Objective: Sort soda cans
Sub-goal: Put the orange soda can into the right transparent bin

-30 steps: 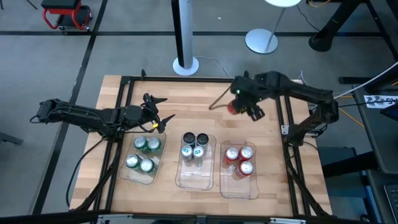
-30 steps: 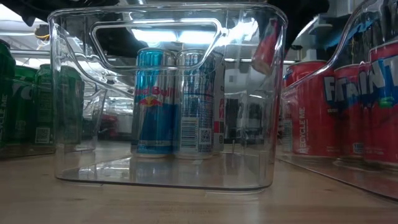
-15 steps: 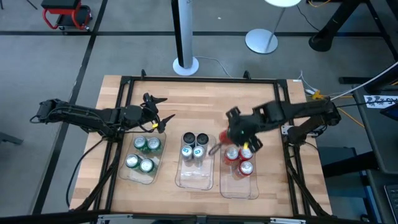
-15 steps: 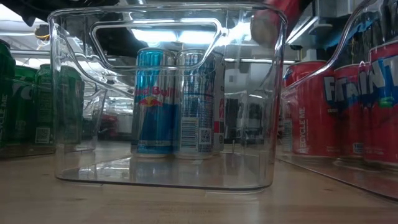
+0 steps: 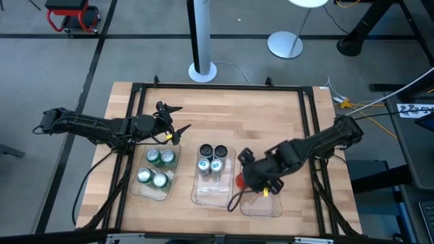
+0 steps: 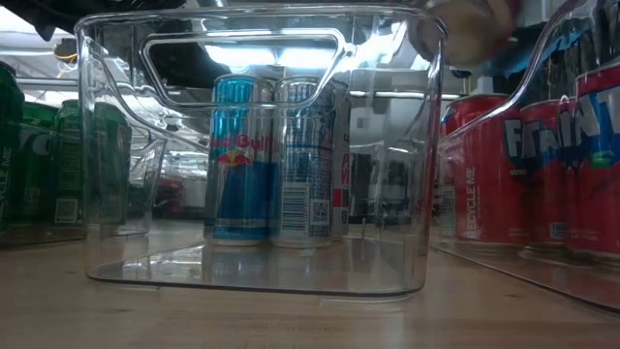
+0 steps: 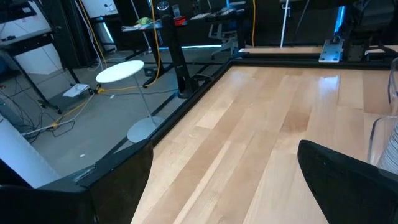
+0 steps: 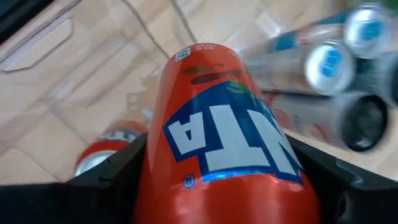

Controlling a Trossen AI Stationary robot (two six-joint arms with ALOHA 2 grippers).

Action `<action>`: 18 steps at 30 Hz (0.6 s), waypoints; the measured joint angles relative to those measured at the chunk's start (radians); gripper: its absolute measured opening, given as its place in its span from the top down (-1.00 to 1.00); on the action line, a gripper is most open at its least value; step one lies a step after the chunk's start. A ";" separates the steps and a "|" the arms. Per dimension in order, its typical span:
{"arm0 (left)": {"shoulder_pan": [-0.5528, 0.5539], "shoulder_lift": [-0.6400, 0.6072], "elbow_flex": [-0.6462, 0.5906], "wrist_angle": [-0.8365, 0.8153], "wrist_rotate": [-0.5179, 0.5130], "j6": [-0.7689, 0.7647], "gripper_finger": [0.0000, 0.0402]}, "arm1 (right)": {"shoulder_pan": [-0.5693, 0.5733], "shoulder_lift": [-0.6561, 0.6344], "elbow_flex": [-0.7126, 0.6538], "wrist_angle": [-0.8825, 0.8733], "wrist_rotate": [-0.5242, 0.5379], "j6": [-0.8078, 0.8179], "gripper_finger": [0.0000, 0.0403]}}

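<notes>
Red aluminium, a slim soda can [image 8: 221,130] sat pinched between the right gripper's [image 5: 252,181] two dark fingers [image 8: 109,171], which closed on its sides. From overhead, that gripper hung over the 9 o'clock edge of the clear rectangular plastic tray at 3 o'clock [image 5: 272,209], just beside the gap to the middle tray; whether the held can touched the tray wall could not be told. The other red cans [image 6: 528,170] stood upright in that tray.

Two silver-grey cans with blue print [image 5: 211,159] and two black-topped cans stood in a tight square at the 12 o'clock half of the middle clear tray [image 5: 203,196], its 6 o'clock half bare. Four green cans [image 5: 156,168] filled the clear tray at 9 o'clock [image 5: 150,194].

The left gripper [image 5: 175,127] rested just off the green tray's 12 o'clock edge, fingers [image 7: 348,180] spread wide with nothing between them. Bare light wooden tabletop [image 5: 230,112] stretched from the trays to the black frame at 12 o'clock, leaving open room there. Narrow strips of wood separated the three trays.
</notes>
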 joint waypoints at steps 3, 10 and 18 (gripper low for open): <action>0.000 0.000 0.000 0.000 0.000 0.000 -0.93 | 0.005 0.041 0.000 -0.001 -0.027 0.000 -0.44; 0.000 0.000 0.000 0.000 0.000 0.000 -0.93 | 0.002 0.114 0.000 -0.021 -0.063 -0.015 -0.44; 0.000 0.000 0.000 0.000 0.000 0.000 -0.93 | 0.003 0.152 0.000 -0.090 -0.084 0.000 -0.44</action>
